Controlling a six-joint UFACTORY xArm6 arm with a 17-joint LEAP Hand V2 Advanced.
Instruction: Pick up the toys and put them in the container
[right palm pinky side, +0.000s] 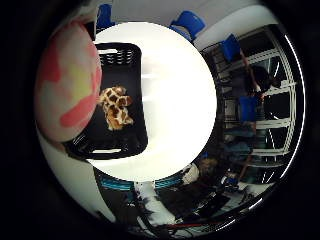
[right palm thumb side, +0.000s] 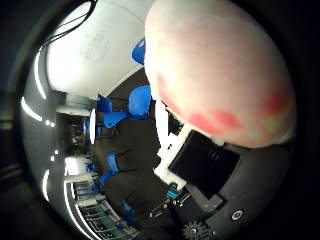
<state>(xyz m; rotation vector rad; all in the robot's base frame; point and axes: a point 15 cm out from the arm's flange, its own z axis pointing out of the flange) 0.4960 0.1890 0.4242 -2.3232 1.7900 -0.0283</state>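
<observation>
A soft round toy (right palm thumb side: 220, 75), pink and white with a yellow patch, sits right against my palm and fills much of the thumb side view. My right hand (right palm thumb side: 200, 175) shows white and black parts curled under it, holding it high above the table. Below, a black slatted container (right palm pinky side: 136, 90) stands on a round white table (right palm pinky side: 175, 100). A brown and white spotted giraffe plush (right palm pinky side: 116, 107) lies inside the container. The held toy hides one side of the container.
Blue chairs (right palm pinky side: 190, 22) stand around the far side of the table. Shelving and clutter (right palm pinky side: 260, 125) fill the room beyond the table's edge. A white robot base part (right palm pinky side: 150, 200) is beside the table.
</observation>
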